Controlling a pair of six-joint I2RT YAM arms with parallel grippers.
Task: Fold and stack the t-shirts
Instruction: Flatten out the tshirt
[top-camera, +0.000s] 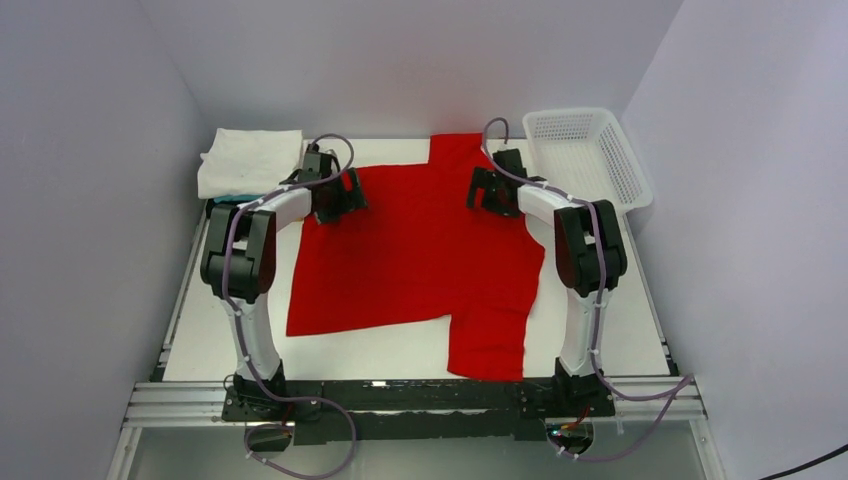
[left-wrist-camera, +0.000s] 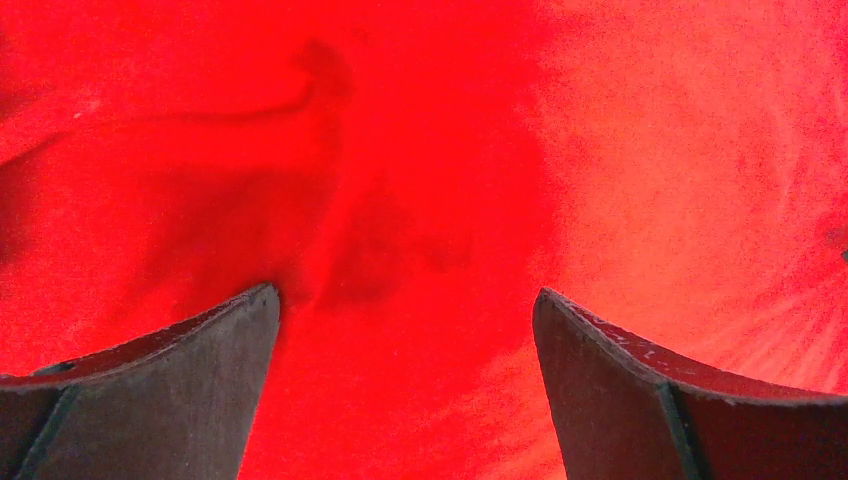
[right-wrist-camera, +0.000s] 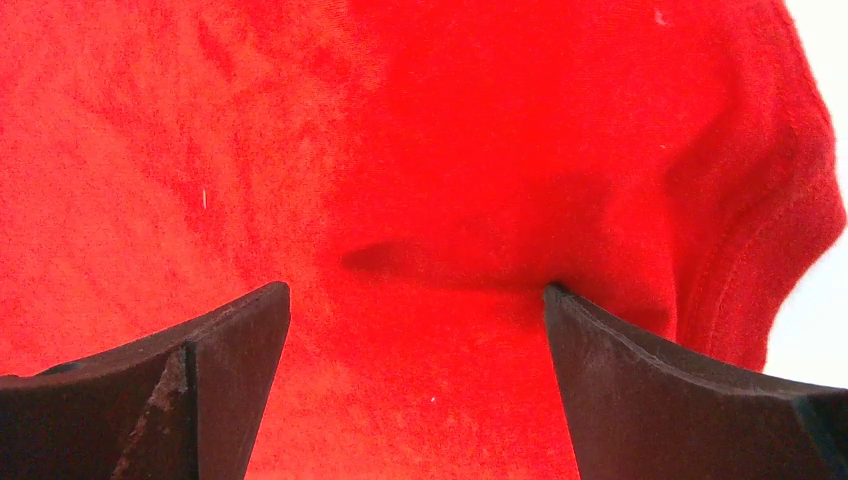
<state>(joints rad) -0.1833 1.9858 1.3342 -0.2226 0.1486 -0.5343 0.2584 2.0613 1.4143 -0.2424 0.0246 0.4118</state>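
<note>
A bright red t-shirt (top-camera: 420, 245) lies spread flat over the middle of the white table. My left gripper (top-camera: 336, 200) is low over its far left part, jaws open, with red cloth (left-wrist-camera: 400, 200) filling the view between the fingers. My right gripper (top-camera: 490, 190) is low over its far right part, jaws open, pressing on the cloth beside a ribbed hem (right-wrist-camera: 760, 250). A folded white shirt (top-camera: 250, 162) tops a stack at the far left, with a teal edge (top-camera: 232, 197) showing under it. Black and yellow-orange shirts are hidden.
A white plastic mesh basket (top-camera: 588, 155) stands at the far right corner, just beyond the right arm. Bare white table (top-camera: 370, 345) shows at the near edge and along both sides. Grey walls close in the table on three sides.
</note>
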